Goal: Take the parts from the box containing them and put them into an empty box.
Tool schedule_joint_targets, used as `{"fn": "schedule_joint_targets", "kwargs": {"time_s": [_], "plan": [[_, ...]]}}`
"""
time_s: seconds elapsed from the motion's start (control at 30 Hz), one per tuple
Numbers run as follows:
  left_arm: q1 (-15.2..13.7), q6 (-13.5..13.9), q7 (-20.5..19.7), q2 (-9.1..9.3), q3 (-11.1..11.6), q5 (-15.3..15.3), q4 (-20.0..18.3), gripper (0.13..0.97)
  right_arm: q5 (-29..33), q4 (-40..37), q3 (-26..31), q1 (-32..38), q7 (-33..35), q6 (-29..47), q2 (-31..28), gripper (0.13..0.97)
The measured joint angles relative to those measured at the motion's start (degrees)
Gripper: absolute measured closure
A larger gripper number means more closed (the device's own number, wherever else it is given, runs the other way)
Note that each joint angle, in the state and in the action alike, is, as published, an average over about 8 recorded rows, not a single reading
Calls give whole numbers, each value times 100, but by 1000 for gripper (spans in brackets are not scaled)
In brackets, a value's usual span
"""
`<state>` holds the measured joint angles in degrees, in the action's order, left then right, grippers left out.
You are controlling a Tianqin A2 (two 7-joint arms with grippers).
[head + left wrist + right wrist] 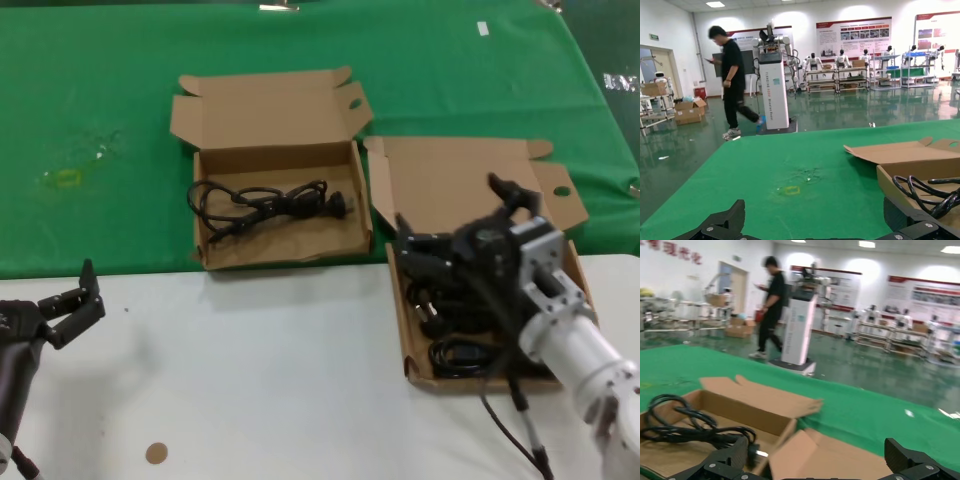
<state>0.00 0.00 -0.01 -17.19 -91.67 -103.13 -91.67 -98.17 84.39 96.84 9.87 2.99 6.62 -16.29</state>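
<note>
The longer, low-walled box (413, 350) at the right holds several coiled black power cords (455, 355); its lid (450, 180) lies open behind. My right gripper (455, 215) hovers over this box's far end, open and empty; in the right wrist view (820, 462) nothing is between its fingers. The squarer box (345, 235) at centre-left holds one black cord (265, 200), also seen in the right wrist view (685, 430) and the left wrist view (925, 192). My left gripper (70, 305) is open and empty over the white table at the near left.
The right box straddles the edge between the green cloth (100, 120) and the white table (260, 380). A yellowish mark (65, 178) is on the cloth at the left. A small brown disc (156, 453) lies on the table near the front.
</note>
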Motion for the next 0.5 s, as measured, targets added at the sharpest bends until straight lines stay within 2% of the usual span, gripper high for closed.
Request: {"fn": "schedule_joint_targets", "kwargs": {"time_s": [0.27,0.5], "plan": [[0,0,0,0,0,0,0,132,-318,467,-332,-633,-192,-424,-58,129],[0,0,0,0,0,0,0,132,-384,564,-400,-764,-232,-513,-69,129]]}}
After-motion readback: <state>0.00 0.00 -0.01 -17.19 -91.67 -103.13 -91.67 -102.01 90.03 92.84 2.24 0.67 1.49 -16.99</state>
